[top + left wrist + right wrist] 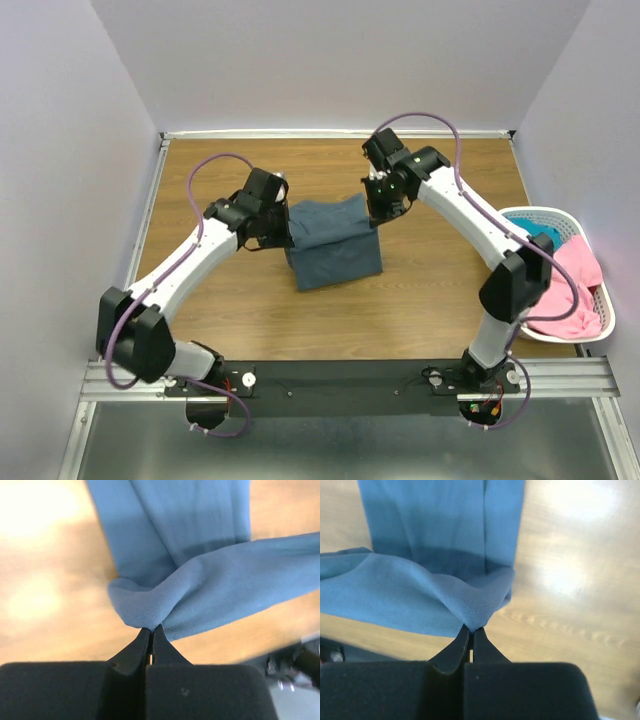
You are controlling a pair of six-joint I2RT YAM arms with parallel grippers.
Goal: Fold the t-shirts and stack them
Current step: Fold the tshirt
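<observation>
The slate blue-grey t-shirt (pixel 335 245) is partly folded at the middle of the wooden table (pixel 240 310). Its far edge is lifted and its near part rests on the wood. My left gripper (pixel 284 222) is shut on the shirt's far left corner; in the left wrist view (pixel 151 628) the cloth (pixel 200 580) bunches at the tips. My right gripper (pixel 376 207) is shut on the far right corner, seen in the right wrist view (pixel 471 627) with the cloth (pixel 435 580) hanging from it. The pink t-shirt (pixel 578 285) and the teal t-shirt (pixel 543 236) lie in the basket.
A white slotted plastic basket (pixel 607 312) stands at the right edge of the table. White walls enclose the table on the left, back and right. A black rail (pixel 340 378) with both arm bases runs along the near edge.
</observation>
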